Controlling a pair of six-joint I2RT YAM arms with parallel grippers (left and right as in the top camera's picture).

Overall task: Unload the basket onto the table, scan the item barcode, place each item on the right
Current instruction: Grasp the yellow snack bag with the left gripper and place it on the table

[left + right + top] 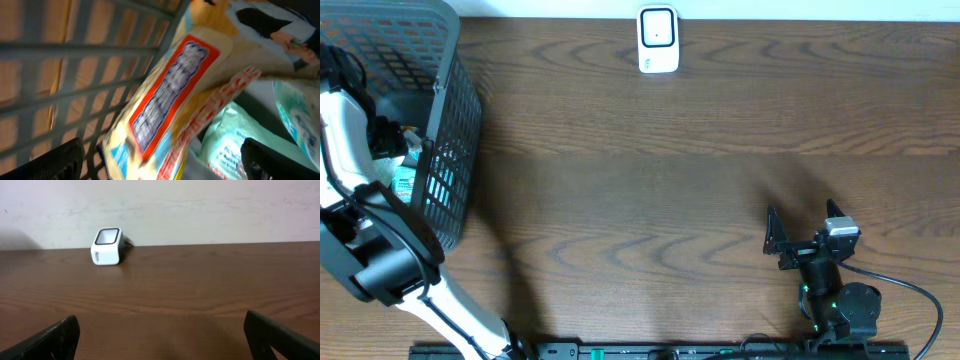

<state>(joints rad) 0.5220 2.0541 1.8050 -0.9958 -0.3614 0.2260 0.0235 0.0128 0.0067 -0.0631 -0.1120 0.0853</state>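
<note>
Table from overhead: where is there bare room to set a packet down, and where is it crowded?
The table is bare from the basket across to the right claw, and up to the scanner at the far edge; also right of the scanner. Crowded: inside the basket, where packets pile up around the open left claw.

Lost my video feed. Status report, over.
Left gripper open, empty, in basket over yellow packet. Right gripper open, empty. Scanner unobstructed.

Open tabletop (670,180) from right fingers (55,340) to scanner (658,40); basket wall (75,47) close beside packets (170,95)
</note>
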